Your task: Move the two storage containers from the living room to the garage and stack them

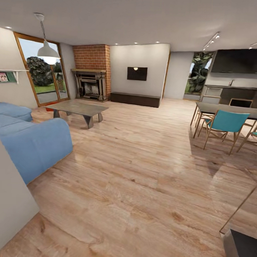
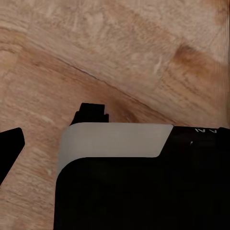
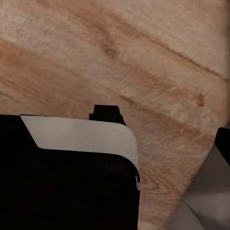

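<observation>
**Approach phase, living room (image 1: 145, 69).** A small orange-red sliver (image 1: 49, 109) is lying on the wood-plank floor (image 1: 141, 173), just past the far left corner of the coffee table (image 1: 79, 109) and near the wood-framed glass door (image 1: 41, 71). It is probably one of the storage containers, though it is too small and too hidden by the table to confirm. Judged from its place, it is waiting untouched at the far side of the room, so the robot is most likely crossing the open floor toward it, and the garage leg is not yet begun.

Around it, the brick fireplace (image 1: 91, 71) is standing against the back wall. The blue sofa (image 1: 31, 140) is lying along the near left edge of the floor. The dining table (image 1: 229, 109) and a teal chair (image 1: 225, 126) are occupying the right side.

Both wrist views are looking straight down at the planks, past a black body with a pale grey panel (image 2: 115, 139). This suggests the arms are hanging low beside the base for travel.

For the left gripper (image 2: 115, 148), one dark finger (image 2: 10, 146) is showing at the frame edge. For the right gripper (image 3: 115, 143), one finger (image 3: 223, 143) is showing likewise. In each case the opposite finger is merging into the black body, so whether the jaws are spread or pressed together cannot be told. The left visible finger is standing over bare planks, the right one at the edge of a grey surface.
</observation>
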Available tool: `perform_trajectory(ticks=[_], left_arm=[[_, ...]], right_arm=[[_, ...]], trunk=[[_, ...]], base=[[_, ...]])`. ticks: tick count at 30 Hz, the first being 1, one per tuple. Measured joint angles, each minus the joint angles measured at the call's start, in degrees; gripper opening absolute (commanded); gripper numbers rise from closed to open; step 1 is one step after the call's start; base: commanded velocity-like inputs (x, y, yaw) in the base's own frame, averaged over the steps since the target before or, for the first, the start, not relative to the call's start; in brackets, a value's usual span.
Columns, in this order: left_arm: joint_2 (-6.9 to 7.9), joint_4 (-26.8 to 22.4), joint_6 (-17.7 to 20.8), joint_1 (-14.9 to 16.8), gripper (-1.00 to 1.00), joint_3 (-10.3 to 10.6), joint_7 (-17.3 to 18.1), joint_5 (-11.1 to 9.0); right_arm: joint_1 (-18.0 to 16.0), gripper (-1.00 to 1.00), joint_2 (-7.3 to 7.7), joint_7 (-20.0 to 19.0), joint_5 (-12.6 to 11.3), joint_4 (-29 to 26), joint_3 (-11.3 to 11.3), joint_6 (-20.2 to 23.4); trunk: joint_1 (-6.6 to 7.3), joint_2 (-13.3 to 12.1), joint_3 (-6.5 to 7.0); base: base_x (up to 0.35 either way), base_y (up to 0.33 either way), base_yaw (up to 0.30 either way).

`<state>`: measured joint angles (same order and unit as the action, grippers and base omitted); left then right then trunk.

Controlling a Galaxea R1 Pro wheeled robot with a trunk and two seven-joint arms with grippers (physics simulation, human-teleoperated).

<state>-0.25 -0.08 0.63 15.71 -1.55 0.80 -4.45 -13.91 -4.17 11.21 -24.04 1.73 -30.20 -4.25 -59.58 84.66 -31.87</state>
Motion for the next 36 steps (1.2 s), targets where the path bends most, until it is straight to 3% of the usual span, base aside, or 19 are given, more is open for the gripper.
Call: perform_trajectory(ticks=[8,36], left_arm=[[-0.01,0.0,0.0,0.0,1.0,0.0,0.0,0.01],[-0.11,0.07,-0.07,-0.04,1.0,0.0,-0.05,0.08]], right_arm=[[0.0,1.0,0.0,0.0,0.0,0.02,0.0,0.01],[-0.07,1.0,-0.03,-0.01,0.18,-0.09,-0.17,-0.69]], trunk=[[0.0,0.0,0.0],[0.0,0.0,0.0]], base=[[0.322,0.0,-0.203],[0.322,0.0,-0.004]])
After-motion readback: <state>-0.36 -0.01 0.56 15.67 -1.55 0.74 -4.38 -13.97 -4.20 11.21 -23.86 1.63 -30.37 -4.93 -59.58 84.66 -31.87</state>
